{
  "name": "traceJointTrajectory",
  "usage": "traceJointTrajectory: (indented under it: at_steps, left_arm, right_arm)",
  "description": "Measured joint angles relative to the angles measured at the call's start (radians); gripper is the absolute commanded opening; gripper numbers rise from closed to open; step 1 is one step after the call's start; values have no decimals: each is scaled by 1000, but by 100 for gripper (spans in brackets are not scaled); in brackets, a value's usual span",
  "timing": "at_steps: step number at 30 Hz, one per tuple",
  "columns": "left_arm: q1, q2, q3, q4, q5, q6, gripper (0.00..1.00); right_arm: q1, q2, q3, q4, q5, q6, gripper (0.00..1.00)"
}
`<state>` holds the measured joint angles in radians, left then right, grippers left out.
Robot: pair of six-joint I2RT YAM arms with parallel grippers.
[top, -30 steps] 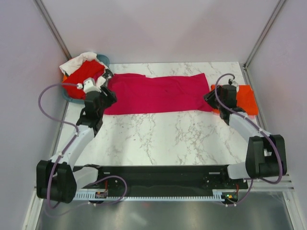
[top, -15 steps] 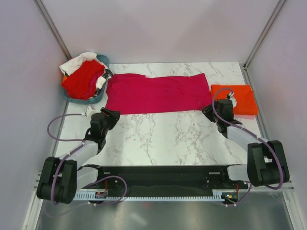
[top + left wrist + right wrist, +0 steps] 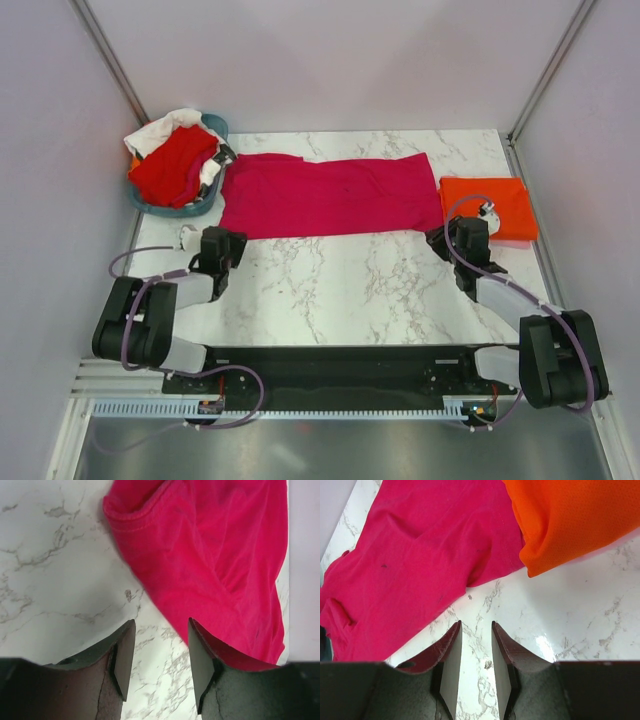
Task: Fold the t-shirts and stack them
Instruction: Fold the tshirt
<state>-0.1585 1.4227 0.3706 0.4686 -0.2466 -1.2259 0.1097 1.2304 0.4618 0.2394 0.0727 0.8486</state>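
Note:
A magenta-pink t-shirt lies flat as a long band across the far middle of the table. An orange t-shirt lies folded at its right end. A red t-shirt and a white one are heaped in the teal basket. My left gripper sits low just in front of the pink shirt's left corner. In the left wrist view it is open over bare marble, the shirt just ahead. My right gripper hovers near the shirt's right corner. In the right wrist view it is open with a narrow gap and holds nothing.
The teal basket stands at the far left corner, against the left wall. Walls close in both sides and the back. Bare marble stretches between the pink shirt and the arm bases. The orange shirt overlaps the pink shirt's corner in the right wrist view.
Both grippers pulled back from the pink shirt's ends toward the near edge. The left arm folded down low and its jaws narrowed. The shirt stayed flat.

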Motion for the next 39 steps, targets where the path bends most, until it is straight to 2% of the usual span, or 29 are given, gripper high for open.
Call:
traceJointTrajectory:
  at_steps: [7,19,21,23,24,26,30,33,35,36,39]
  left_arm:
    - [0,59,146,-153,-80,-56,42]
    - [0,173,266,-289,-98,-120,39]
    - [0,188,287,-304,-105,-128,34]
    - [0,198,295,-313,-114,-139,22]
    - [0,202,296,-319,-119,-145,10]
    - [2,206,297,-326,-122,-149,2]
    - [15,207,300,-328,-124,-147,2]
    - [30,195,294,-329,-125,-139,2]
    - [35,172,285,-333,-130,-130,2]
    - [37,155,276,-333,-132,-127,2]
    - [39,98,248,-333,-134,-120,2]
  right_arm:
    - [0,-2,-24,16,16,0,38]
    - [0,-25,-30,24,36,0,38]
    - [0,-26,-31,27,38,0,38]
    - [0,-27,-34,31,39,0,38]
    - [0,-28,-37,31,39,0,38]
    - [0,-29,-41,32,39,0,38]
    - [0,-29,-43,32,39,1,46]
    - [0,-24,-43,39,36,11,48]
    - [0,-14,-43,43,27,26,53]
    - [0,-6,-43,50,17,41,59]
    - [5,31,-43,70,-6,85,62]
